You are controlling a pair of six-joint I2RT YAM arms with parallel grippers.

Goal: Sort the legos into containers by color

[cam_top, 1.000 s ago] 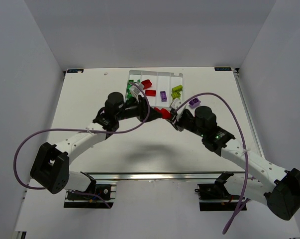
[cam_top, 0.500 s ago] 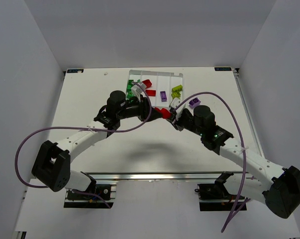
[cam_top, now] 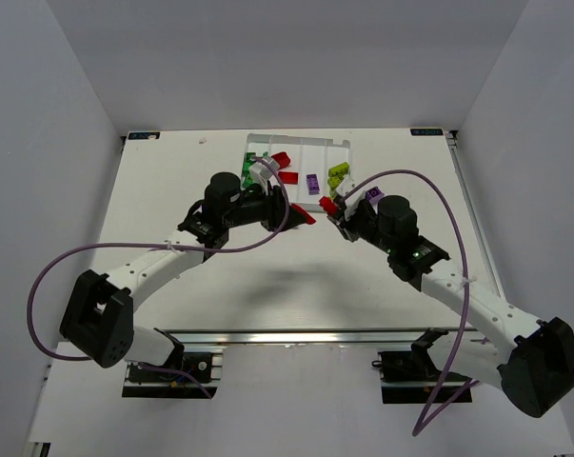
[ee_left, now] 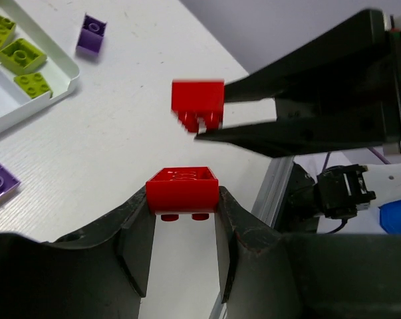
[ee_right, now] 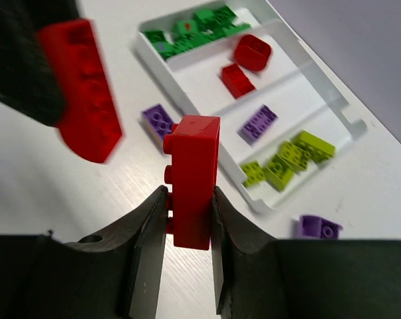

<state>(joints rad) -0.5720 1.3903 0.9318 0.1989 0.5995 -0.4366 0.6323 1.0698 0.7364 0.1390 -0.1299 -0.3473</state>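
Observation:
My left gripper is shut on a red lego, held above the table just in front of the white tray. My right gripper is shut on a second red lego, close to the right of the first and apart from it. In the left wrist view the second red lego hangs in the right gripper's black fingers. The tray's compartments hold green legos, red legos, a purple lego and yellow-green legos.
Loose purple legos lie on the table outside the tray: one by its near right corner, one beside its near wall. Purple cables arc over both arms. White walls enclose the table.
The two red legos were pressed together between the grippers; now they are apart. My right gripper has moved up and right with its lego, and the left arm has barely shifted.

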